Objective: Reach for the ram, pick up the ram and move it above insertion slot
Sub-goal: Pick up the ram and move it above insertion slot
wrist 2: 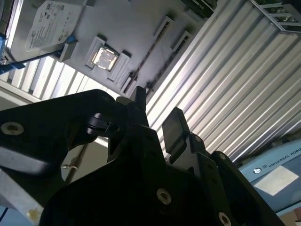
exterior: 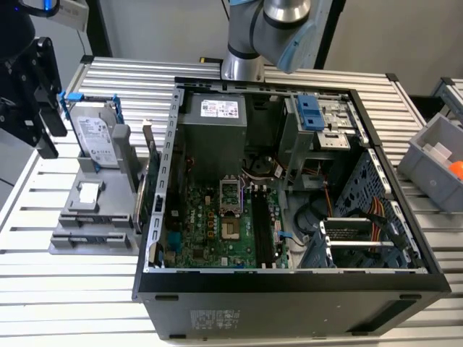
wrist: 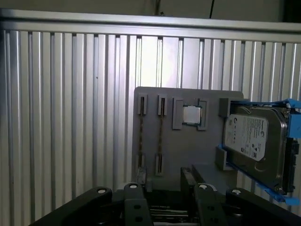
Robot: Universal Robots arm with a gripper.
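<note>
While the two thin dark ram sticks [wrist: 160, 141] stand on edge in the flat grey holder tray [wrist: 188, 148], beside a silver hard drive [wrist: 251, 139] on the ribbed metal surface [wrist: 70, 117], the black gripper [wrist: 167, 205] hovers over them, fingers [wrist: 135, 207] spread and empty. We're at the reach, and I'd judge a grab needs them squared across one thin edge

Exterior view looks steeply down on the open case [exterior: 289, 285]; both wrist views, past the tool [wrist: 168, 189], share the grey holder [wrist: 188, 150].

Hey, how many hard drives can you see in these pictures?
1. The hard drive stands on edge in the gray holder, at the exterior view's left of the open computer case. Others could be hidden inside the case's bays.
</note>
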